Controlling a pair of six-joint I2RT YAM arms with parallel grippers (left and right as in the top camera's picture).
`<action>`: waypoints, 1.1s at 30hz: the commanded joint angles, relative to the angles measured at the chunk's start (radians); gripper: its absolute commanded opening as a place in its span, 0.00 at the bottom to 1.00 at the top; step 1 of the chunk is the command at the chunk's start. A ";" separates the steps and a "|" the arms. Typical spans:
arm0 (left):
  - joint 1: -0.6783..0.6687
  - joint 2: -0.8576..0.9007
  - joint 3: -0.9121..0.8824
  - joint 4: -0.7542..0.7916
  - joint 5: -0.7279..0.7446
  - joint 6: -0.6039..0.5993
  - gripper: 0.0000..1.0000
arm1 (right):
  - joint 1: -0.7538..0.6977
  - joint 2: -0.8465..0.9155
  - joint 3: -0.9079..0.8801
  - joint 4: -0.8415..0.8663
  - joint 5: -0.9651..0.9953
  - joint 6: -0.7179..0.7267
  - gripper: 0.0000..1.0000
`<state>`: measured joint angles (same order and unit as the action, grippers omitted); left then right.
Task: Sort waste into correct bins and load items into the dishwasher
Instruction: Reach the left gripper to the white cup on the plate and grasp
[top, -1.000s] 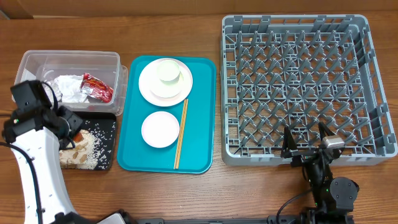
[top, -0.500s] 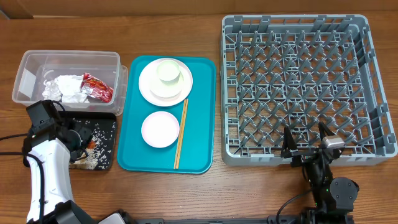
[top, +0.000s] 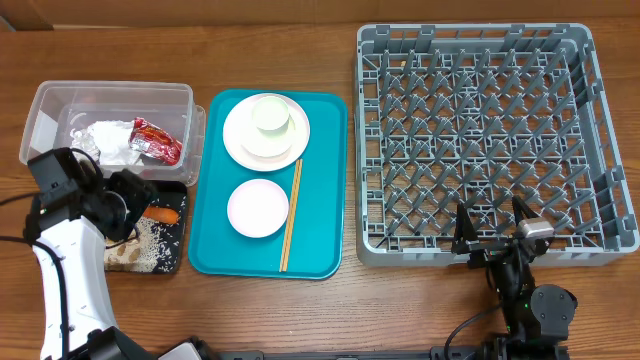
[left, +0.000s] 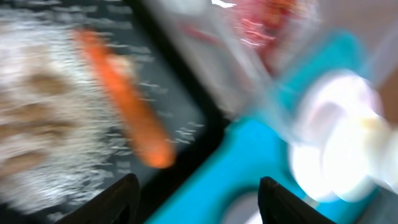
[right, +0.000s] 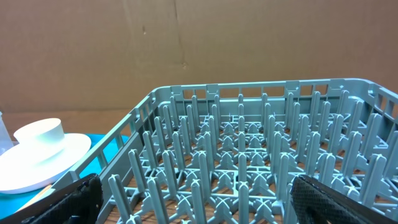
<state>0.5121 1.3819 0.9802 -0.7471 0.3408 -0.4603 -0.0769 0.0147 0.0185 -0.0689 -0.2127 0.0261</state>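
Observation:
In the shallow black tray (top: 173, 196) an orange carrot (top: 163, 213) lies next to white rice (top: 152, 240) and tan peanuts (top: 120, 254). My left gripper (top: 140, 200) hovers just left of the carrot, open and empty. The left wrist view is blurred: the carrot (left: 124, 115) lies on the tray beyond the left gripper (left: 199, 199). The clear tub (top: 50, 100) holds a crumpled napkin (top: 105, 140) and a red wrapper (top: 155, 140). My right gripper (top: 490, 236) rests open at the front wall of the grey dish rack (top: 600, 130), the same rack (right: 249, 155) filling the right wrist view.
A teal tray (top: 320, 180) between bins and rack carries a white plate (top: 245, 140) with a small pale cup (top: 270, 113) on it, a white bowl (top: 258, 208) and wooden chopsticks (top: 291, 215). Bare wooden table surrounds everything.
My left gripper opened and let go of the carrot, which now lies in the black tray. The left arm swung over the tray. The right arm has not moved.

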 joint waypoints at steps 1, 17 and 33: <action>-0.019 -0.011 0.071 -0.025 0.270 0.171 0.59 | -0.002 -0.012 -0.011 0.006 0.002 0.004 1.00; -0.520 0.033 0.365 -0.056 -0.135 0.037 0.58 | -0.002 -0.012 -0.011 0.006 0.002 0.004 1.00; -0.636 0.436 0.414 0.152 -0.194 -0.031 0.56 | -0.002 -0.012 -0.011 0.006 0.002 0.004 1.00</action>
<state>-0.1184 1.7790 1.3769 -0.6151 0.1677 -0.4706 -0.0769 0.0147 0.0185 -0.0685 -0.2127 0.0265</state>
